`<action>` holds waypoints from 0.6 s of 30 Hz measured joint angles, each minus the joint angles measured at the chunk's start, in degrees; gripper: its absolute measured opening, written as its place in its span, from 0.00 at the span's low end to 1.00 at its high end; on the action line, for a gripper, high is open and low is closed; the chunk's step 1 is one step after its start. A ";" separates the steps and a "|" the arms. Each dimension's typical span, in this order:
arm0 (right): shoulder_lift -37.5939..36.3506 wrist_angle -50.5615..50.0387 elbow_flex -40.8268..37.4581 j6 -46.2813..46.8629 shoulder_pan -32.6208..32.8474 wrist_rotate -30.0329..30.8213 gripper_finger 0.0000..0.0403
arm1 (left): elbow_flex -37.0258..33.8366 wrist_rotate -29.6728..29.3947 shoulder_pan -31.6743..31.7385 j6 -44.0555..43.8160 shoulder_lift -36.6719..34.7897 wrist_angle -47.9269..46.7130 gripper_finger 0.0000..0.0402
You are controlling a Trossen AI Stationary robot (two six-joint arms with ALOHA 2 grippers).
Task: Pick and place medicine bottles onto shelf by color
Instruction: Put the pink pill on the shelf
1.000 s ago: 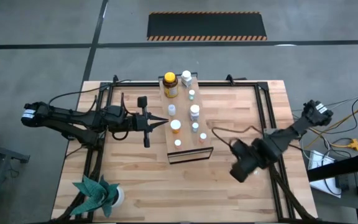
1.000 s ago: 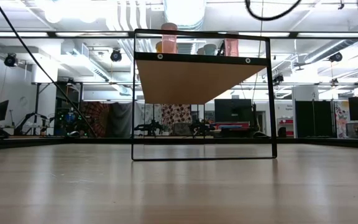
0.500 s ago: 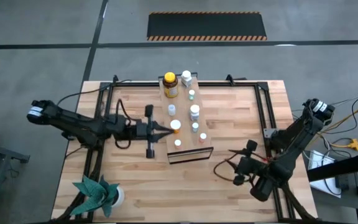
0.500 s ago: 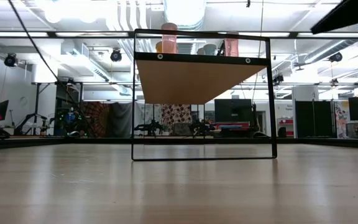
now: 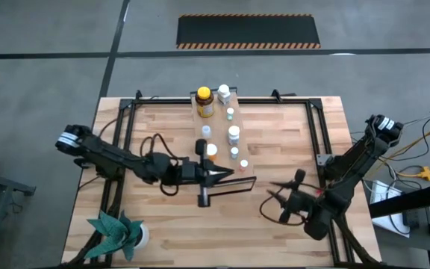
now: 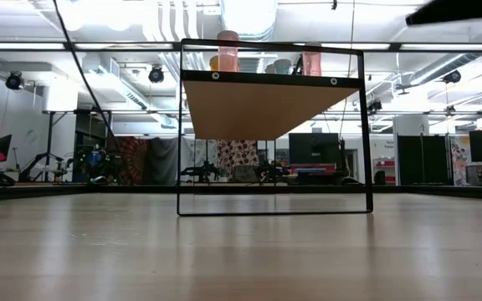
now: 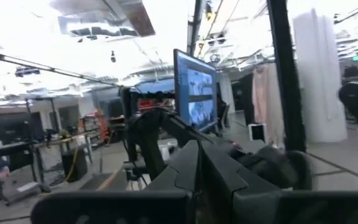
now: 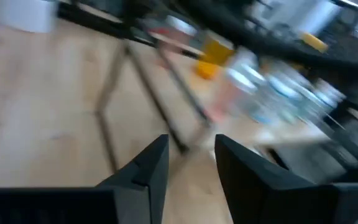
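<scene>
The medicine bottles [image 5: 233, 134] stood along the shelf [image 5: 241, 184] mid-desk: light, rigid and smooth, probably best pinched around the body under the cap. The left tool [image 5: 228, 172], clenched and empty, hovered over the shelf's near end. The right tool [image 5: 273, 201] hung beside it, empty, its fingers [image 8: 146, 165] apart.

Bottles [image 5: 234, 134] on shelf [image 5: 239, 184], left hand [image 5: 228, 173] above

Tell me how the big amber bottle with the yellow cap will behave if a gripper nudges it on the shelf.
The amber bottle looks the widest on the shelf, so it probably slides rather than tips. It stands near the shelf's far end, beside a white bottle, which a push could knock. If toppled, its round body would likely roll.
</scene>
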 joint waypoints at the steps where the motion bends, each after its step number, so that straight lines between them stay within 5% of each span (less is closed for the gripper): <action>1: 0.14 4.38 -0.13 -4.58 -0.03 -1.70 0.30 | 1.40 -0.33 0.09 0.51 1.01 -0.01 0.00; 9: -0.43 44.59 -6.88 -45.29 -2.74 -29.86 0.23 | 7.25 -0.32 0.09 1.24 4.28 -0.97 0.00; 18: -12.12 62.24 -20.43 -56.67 -3.73 -33.90 0.16 | 7.38 -0.58 -2.13 -1.86 8.42 -2.46 0.00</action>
